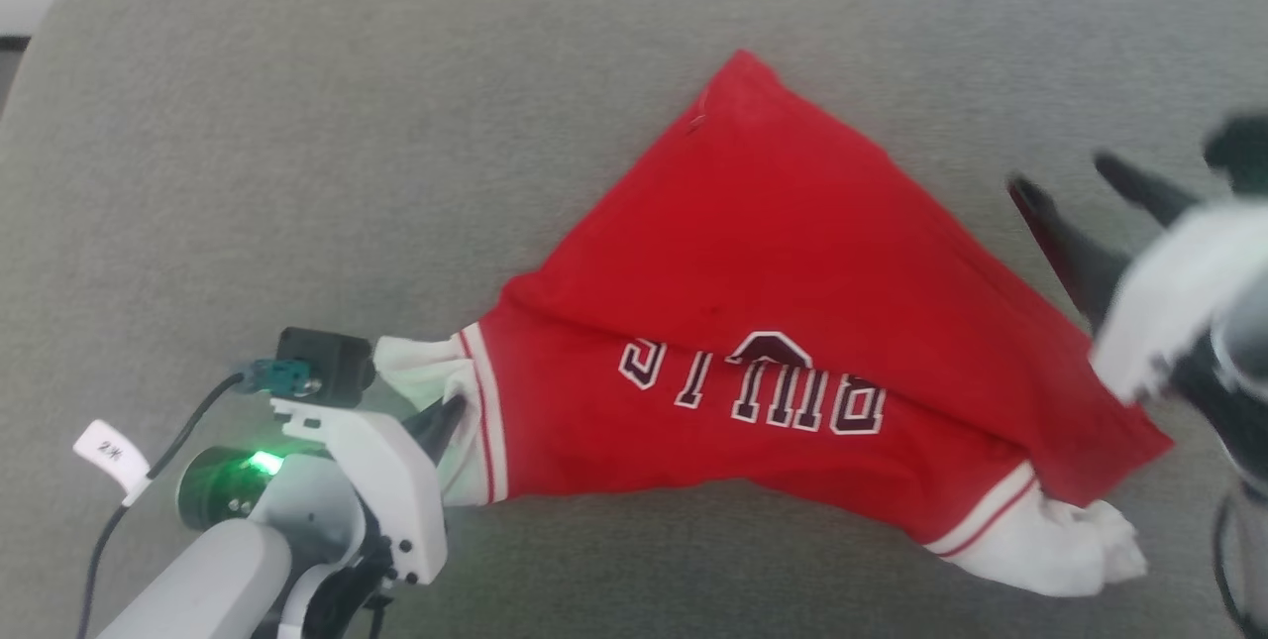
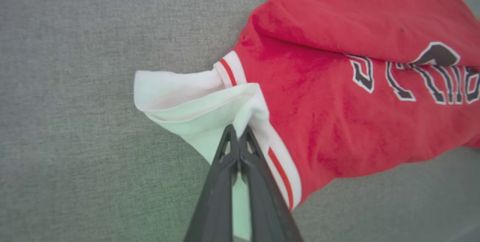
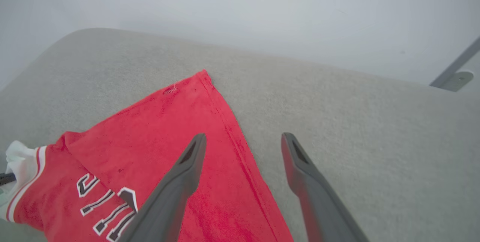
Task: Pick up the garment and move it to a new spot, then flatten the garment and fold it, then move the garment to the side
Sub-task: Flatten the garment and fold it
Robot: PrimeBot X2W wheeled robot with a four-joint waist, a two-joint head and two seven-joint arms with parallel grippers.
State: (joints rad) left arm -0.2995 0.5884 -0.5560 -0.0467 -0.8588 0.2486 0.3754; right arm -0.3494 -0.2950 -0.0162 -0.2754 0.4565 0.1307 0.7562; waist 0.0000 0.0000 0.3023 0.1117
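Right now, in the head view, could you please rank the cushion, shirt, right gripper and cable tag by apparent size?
1. cushion
2. shirt
3. right gripper, blurred and near the camera, so roughly
4. cable tag

Grey fabric cushion [image 1: 297, 124] carries the red garment [image 1: 773, 253], lying rumpled across it

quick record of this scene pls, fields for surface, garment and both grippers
surface: grey cushion
garment: red, lying rumpled, one flap folded over, lettering facing up
left gripper: shut on the garment's white sleeve
right gripper: open, holding nothing, over the garment's far side edge
flattened: not yet
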